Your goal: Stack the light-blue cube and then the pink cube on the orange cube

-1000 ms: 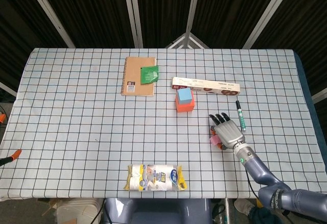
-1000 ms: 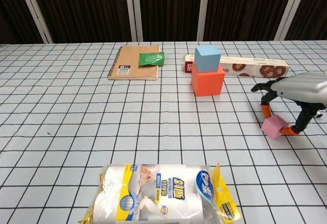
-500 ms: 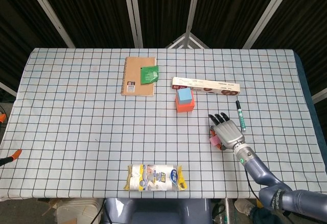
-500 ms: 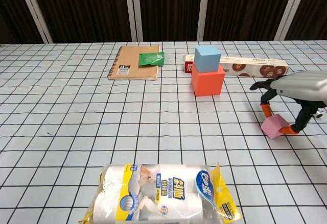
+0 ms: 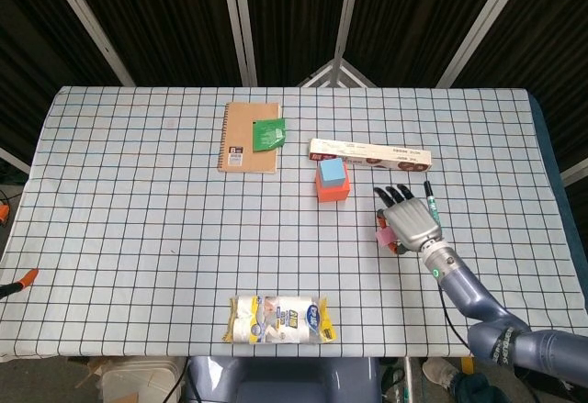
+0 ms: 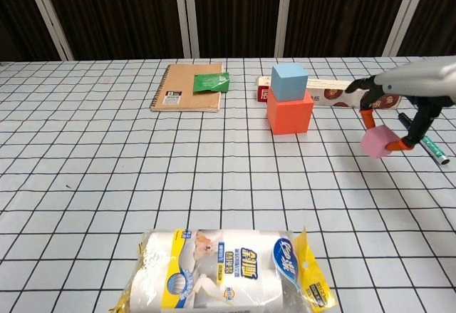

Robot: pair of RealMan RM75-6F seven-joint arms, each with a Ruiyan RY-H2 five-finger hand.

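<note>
Blue cube point(image 6: 288, 80) already on orange cube point(image 6: 289, 112); right hand point(image 5: 408, 219) pinches pink cube point(image 6: 377, 142), lifted, right of orange cube. Next: carry over blue & set square

White tablecloth with a black grid point(image 5: 138, 192), spread across a rectangular table. Behind it, dark corrugated panels point(image 6: 107, 13) split by slanting pale metal struts point(image 5: 87, 22). Blue-grey edge point(image 5: 549, 146) along the right side. Even overhead light, soft shadows only.
</note>
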